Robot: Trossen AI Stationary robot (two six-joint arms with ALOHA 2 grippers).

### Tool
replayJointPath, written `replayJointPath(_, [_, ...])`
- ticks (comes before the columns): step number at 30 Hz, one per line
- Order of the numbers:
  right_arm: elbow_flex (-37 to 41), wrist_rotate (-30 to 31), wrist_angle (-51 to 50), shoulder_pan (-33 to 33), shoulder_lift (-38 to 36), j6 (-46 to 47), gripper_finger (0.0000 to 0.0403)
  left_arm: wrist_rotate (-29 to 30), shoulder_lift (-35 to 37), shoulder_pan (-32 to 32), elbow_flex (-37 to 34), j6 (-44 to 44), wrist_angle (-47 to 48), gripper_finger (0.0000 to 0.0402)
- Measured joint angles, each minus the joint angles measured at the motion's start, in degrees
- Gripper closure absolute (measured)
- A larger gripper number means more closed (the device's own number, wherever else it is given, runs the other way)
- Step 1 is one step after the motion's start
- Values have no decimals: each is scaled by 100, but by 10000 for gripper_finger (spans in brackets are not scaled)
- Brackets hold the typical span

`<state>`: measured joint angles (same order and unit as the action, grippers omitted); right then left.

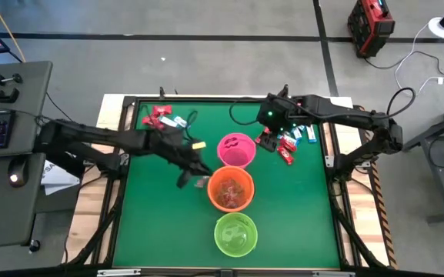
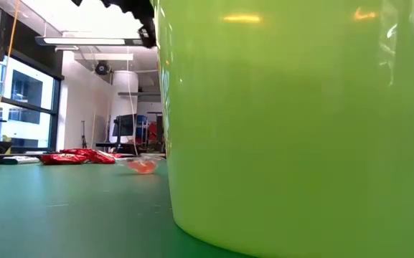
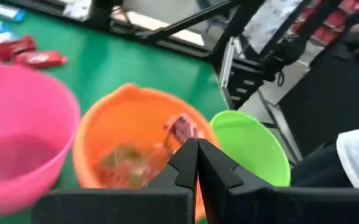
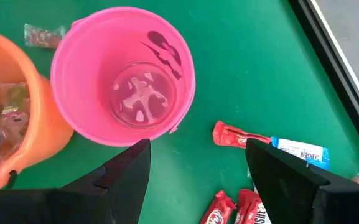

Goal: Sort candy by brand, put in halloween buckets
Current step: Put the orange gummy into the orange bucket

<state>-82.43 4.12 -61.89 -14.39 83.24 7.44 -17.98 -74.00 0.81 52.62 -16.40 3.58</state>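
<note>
Jaws pressed together with nothing between them, the left gripper [image 1: 203, 176] hangs beside the orange bucket [image 1: 230, 189], which has candy inside. The right gripper [image 1: 270, 135] is partly open and empty, above loose red and blue-and-white candy [image 1: 287, 143] beside the pink bucket [image 1: 236, 150]. The green bucket [image 1: 235, 234] sits nearest the front edge.

The blue-and-white candy packet [image 4: 301, 152] at the right edge of the right wrist view reads "HERSHEY'S". The red wrappers' lettering reads "Kit Kat".
</note>
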Motion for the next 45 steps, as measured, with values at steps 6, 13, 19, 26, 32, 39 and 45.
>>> replayJointPath(6, [1,-148,-9,-63,0,-75,146,4,-382,34,0,-360,603,400])
replayJointPath(13, [2,-155,-10,-63,0,-127,146,502,-157,57,-38,-902,2597,354])
replayJointPath(19, [2,-155,146,-63,0,-39,146,804,-331,222,-667,-1503,1704,267])
replayJointPath(26, [3,-153,201,-63,0,5,146,1568,-745,121,-1218,-2151,442,182])
replayJointPath(32, [9,-114,340,-63,0,4,147,1738,-1390,108,-1241,-2149,-7,169])
replayJointPath(39, [11,-111,351,-63,2,9,147,1744,-2047,112,-1228,-2137,-283,168])
replayJointPath(45, [11,-111,383,-63,2,82,147,2015,-2127,139,-1220,-2192,-383,215])
